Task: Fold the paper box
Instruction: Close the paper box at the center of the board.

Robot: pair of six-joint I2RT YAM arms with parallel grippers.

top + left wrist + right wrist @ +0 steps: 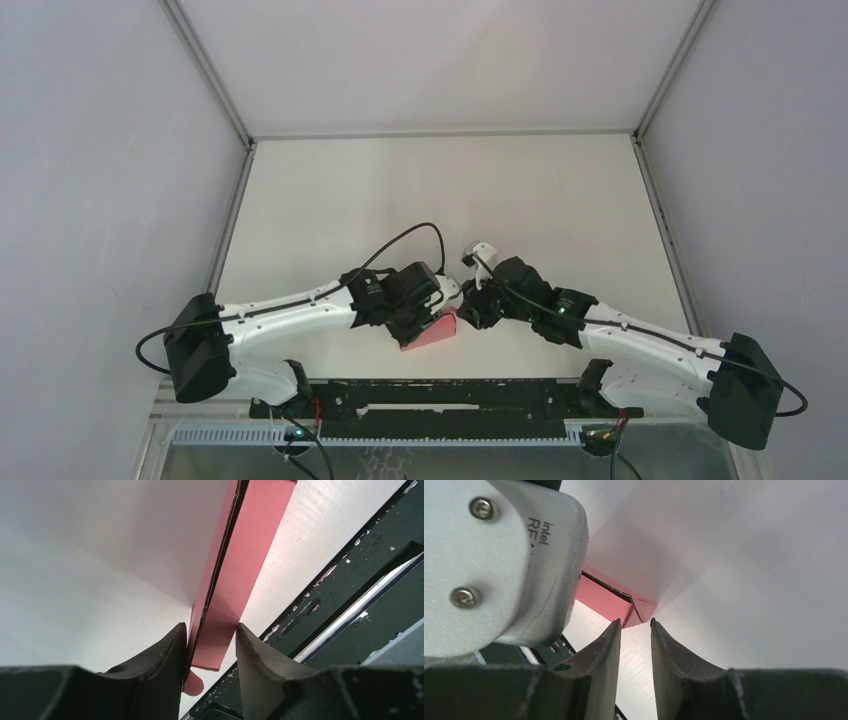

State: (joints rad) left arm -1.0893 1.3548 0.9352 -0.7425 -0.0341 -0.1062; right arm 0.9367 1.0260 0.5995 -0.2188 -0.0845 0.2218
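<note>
Left jaws straddling the paper box (250, 555) — grip unclear, right jaws parted, empty, pink matte card, partly folded

Receiving bright, even, diffuse light from overhead in the top view, and laying only faint, soft-edged shadows on the table (440, 190). Shading the white surface at upper left in the left wrist view a soft grey. Reflecting a pink tint off the paper box (240, 580) onto the tabletop. Rendering the near fingers (160, 680) dark, underexposed and slightly soft. Throwing a grey shadow wedge beyond the paper box in the right wrist view.
</note>
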